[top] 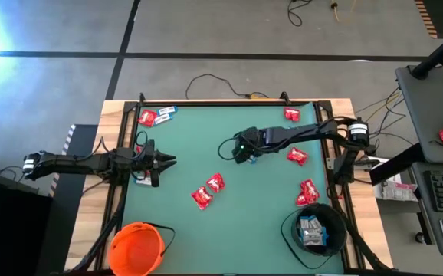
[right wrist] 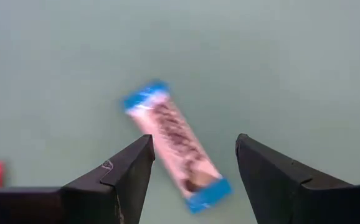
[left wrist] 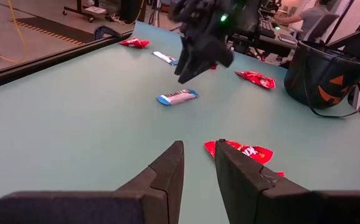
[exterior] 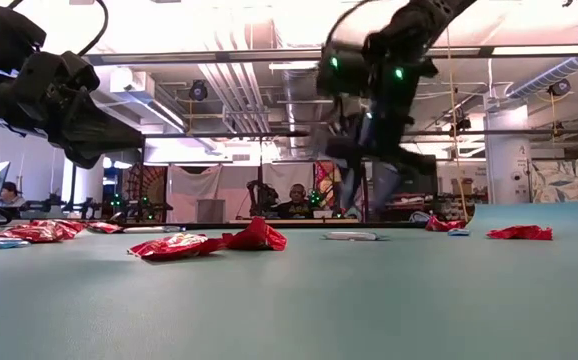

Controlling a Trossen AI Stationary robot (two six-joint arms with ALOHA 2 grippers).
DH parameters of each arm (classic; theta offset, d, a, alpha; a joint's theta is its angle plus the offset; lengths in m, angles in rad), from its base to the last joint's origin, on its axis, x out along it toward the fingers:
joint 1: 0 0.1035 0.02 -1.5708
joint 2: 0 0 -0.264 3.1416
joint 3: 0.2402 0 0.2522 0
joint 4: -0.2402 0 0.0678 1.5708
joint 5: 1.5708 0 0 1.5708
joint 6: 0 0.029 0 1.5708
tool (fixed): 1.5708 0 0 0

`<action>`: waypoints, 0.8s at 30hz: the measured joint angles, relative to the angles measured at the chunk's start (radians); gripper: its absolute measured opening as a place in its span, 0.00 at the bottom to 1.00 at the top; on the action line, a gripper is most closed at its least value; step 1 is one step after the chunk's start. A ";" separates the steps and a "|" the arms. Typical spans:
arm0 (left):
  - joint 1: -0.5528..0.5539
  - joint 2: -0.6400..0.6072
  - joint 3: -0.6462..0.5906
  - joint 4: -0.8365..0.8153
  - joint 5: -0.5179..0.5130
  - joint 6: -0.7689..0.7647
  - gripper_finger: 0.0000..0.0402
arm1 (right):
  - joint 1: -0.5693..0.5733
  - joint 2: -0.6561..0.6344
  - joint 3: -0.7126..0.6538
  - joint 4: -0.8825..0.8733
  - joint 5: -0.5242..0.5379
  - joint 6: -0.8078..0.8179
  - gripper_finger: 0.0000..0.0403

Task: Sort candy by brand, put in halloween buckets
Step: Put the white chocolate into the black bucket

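I have the right hand [top: 246, 156] hanging just above the middle of the green-topped bench [top: 206, 146], its two dark fingers spread apart with nothing between them; directly under the gap lies a narrow blue-and-white wrapped candy bar [right wrist: 175, 144], flat on the surface and askew to the fingers. My left hand [top: 168, 161] hovers over the bench's left side, its fingers nearly together with only a slim gap, and it grips nothing. Shiny red-wrapped candies are scattered about: a pair [top: 208, 191] near the bench's centre, one [top: 296, 156] just right of the right hand, one [top: 292, 115] near the far edge, and a few [top: 307, 192] beside the black round plastic bucket [top: 313, 228], which stands at the near right corner with blue-and-white candies inside. The bright orange round plastic bucket [top: 136, 247] stands at the near left corner.
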 joint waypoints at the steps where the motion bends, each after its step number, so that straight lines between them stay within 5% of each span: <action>1: 0.000 0.000 0.000 0.000 0.000 0.000 0.19 | 0.008 -0.004 0.008 0.023 0.001 -0.071 0.54; 7: 0.000 0.000 0.000 0.000 0.000 0.000 0.19 | 0.097 -0.064 -0.046 0.243 0.076 -0.328 0.54; 24: 0.000 0.010 0.000 0.007 0.000 0.000 0.19 | 0.103 -0.118 -0.519 0.955 0.164 -0.528 0.54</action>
